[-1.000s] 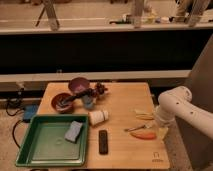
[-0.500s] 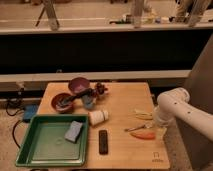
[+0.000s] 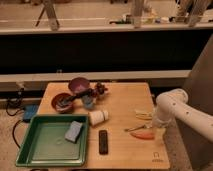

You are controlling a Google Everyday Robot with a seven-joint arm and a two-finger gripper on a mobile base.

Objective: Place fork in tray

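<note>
The green tray (image 3: 31,161) sits at the front left of the wooden table and holds a blue sponge (image 3: 74,131). A thin pale fork (image 3: 134,129) lies on the table at the right, between a yellowish flat piece (image 3: 142,114) and an orange carrot-like piece (image 3: 143,135). My gripper (image 3: 153,125) is at the end of the white arm (image 3: 172,104). It reaches down at the table's right edge, right by the fork's right end. I cannot tell whether it touches the fork.
A white cup (image 3: 98,116) lies on its side and a black bar (image 3: 103,141) lies just right of the tray. A purple bowl (image 3: 79,85), a red-brown bowl (image 3: 63,101) and a small blue cup (image 3: 88,101) stand at the back left. A dark counter runs behind the table.
</note>
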